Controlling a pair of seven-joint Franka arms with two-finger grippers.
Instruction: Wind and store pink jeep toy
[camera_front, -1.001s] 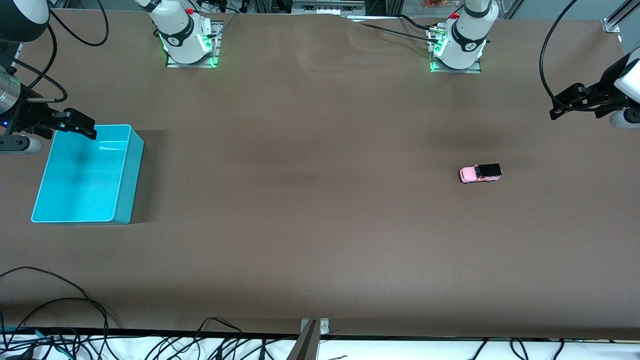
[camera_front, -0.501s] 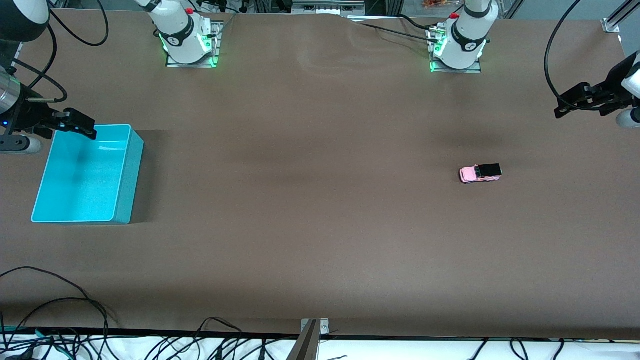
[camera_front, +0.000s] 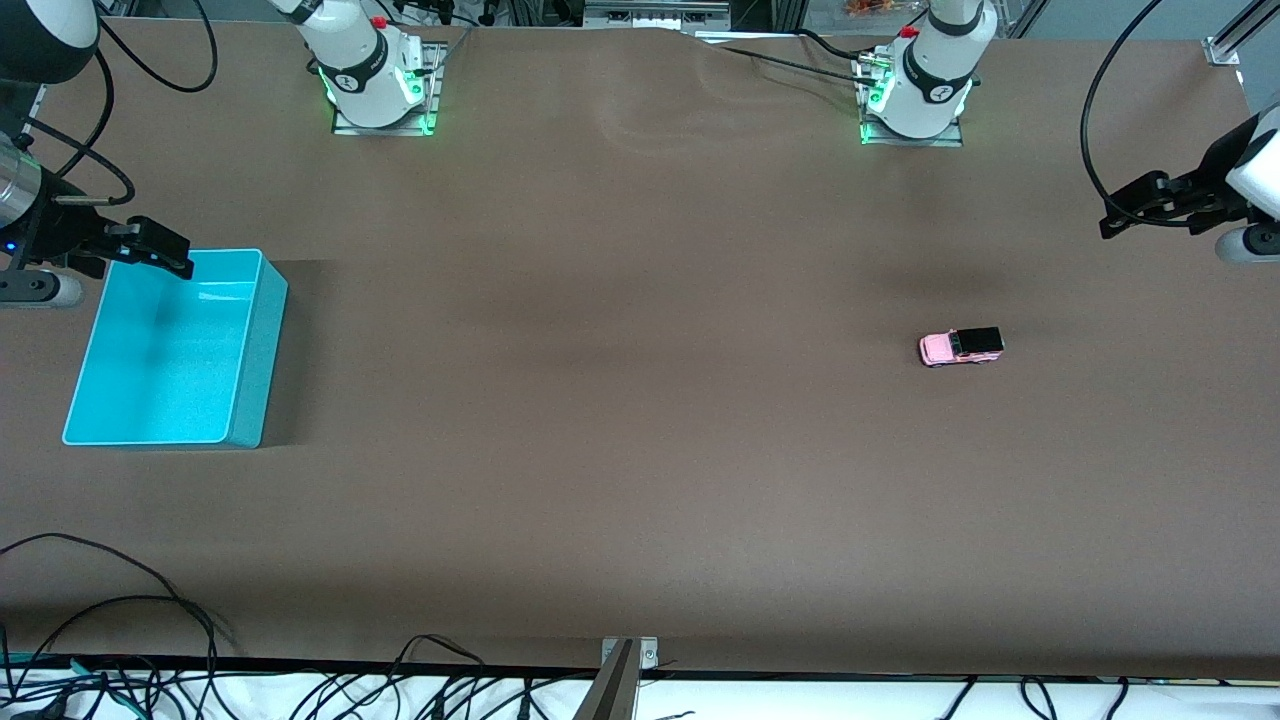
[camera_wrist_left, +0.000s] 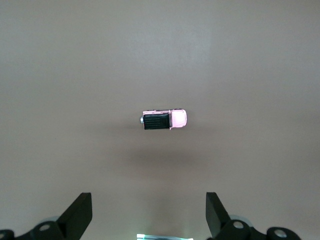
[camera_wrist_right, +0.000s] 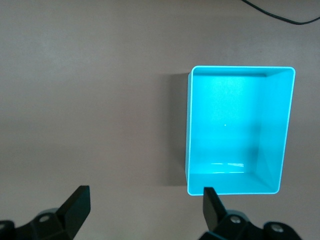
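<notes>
Brown table (camera_front: 640, 450), turquoise bin (camera_front: 245, 400) holding nothing, pink jeep toy (camera_front: 960, 347) apart.

The pink jeep toy (camera_front: 961, 347) is seen on the brown counter (camera_front: 640, 450) toward the left arm's end, wheels down, untouched. The turquoise bin (camera_front: 245, 345) is set toward the right arm's end, well apart from the jeep. The left claw (camera_front: 1125, 213) is held high over the counter; the right claw (camera_front: 165, 252) is held over the bin's rim.
</notes>
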